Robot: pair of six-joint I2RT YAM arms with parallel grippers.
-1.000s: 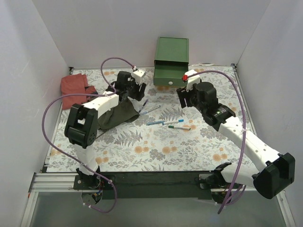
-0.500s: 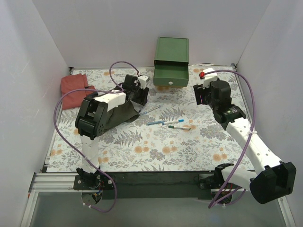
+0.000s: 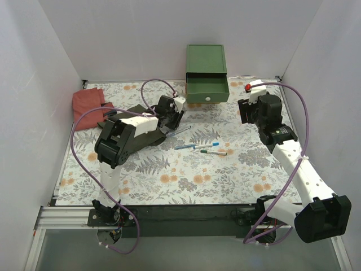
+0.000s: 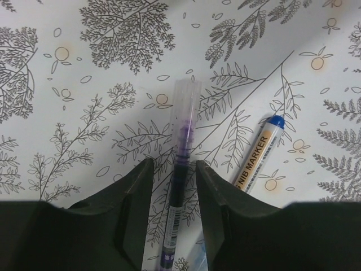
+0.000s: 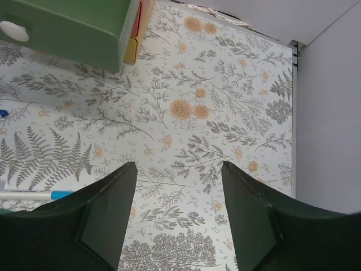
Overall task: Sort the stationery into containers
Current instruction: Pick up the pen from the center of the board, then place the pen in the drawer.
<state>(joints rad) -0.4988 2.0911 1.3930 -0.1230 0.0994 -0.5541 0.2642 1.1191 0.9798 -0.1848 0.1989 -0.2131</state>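
Note:
My left gripper (image 3: 172, 125) is low over the mat with its jaws open on either side of a purple pen (image 4: 180, 158), a thin gap showing on each side. A white marker with a blue cap (image 4: 265, 152) lies just to its right. Two blue-capped pens (image 3: 185, 146) (image 3: 207, 145) and a green-capped pen (image 3: 213, 152) lie mid-mat. The green-topped chest (image 3: 206, 59) stands at the back with its green drawer (image 5: 67, 25) pulled out, white knob (image 5: 12, 31) in front. My right gripper (image 5: 179, 166) is open and empty, right of the chest.
A dark green cloth (image 3: 135, 134) lies under my left arm. A red cloth (image 3: 87, 101) lies at the far left. The red-orange and yellow drawers (image 5: 138, 28) show under the green one. White walls close in the mat.
My left gripper moved right off the dark green cloth and came down around the purple pen. My right gripper drew back from the chest to the right.

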